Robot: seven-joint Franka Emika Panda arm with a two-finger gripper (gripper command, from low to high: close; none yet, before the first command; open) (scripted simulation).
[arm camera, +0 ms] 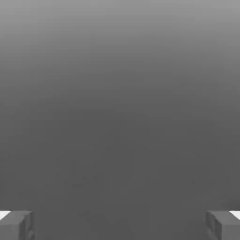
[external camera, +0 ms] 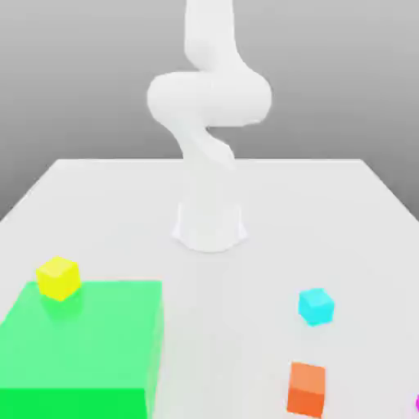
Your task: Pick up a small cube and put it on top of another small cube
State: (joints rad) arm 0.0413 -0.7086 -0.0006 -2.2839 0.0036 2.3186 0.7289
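Exterior view: white arm (external camera: pixel 209 123) rose from its base (external camera: pixel 209 225) at the middle of a white table (external camera: pixel 327 213) and curved up out of frame. Yellow cube (external camera: pixel 58 277) sat at the far left corner of a big green block (external camera: pixel 82 348), on the exterior view's left, near side. Cyan cube (external camera: pixel 316 306) lay on the table on the exterior view's right, well apart from the yellow one. Orange cube (external camera: pixel 307 389) stood nearer, in front of the cyan. A magenta bit (external camera: pixel 416 403) peeked at the right edge.

Hand view: gripper (arm camera: pixel 120 225) fingers (arm camera: pixel 16 225) spread wide apart, nothing between them, plain grey background behind.
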